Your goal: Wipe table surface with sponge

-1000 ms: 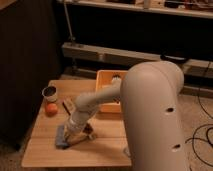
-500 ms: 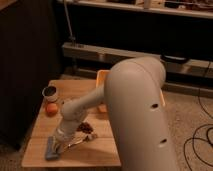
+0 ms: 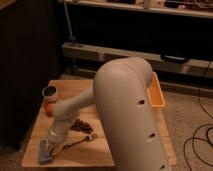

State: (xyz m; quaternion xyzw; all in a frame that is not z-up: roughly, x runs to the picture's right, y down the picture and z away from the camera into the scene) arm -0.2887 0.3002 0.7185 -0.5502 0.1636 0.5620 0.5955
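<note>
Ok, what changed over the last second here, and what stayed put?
The gripper swept toward the near left corner of the table surface, and the sponge travelled with it. The arm shifted left in view, uncovering more of the orange tray's right side. The cup and the crumb pile did not visibly move.

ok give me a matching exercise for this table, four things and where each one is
Things:
1. sponge
2. crumbs
3. tray
4. cup

Places:
a. orange, at the right side
b. near-left corner of the table, under the gripper
c. left edge, further back
d. dark brown heap, mid-table

Pairs: 1-b, 2-d, 3-a, 4-c
</note>
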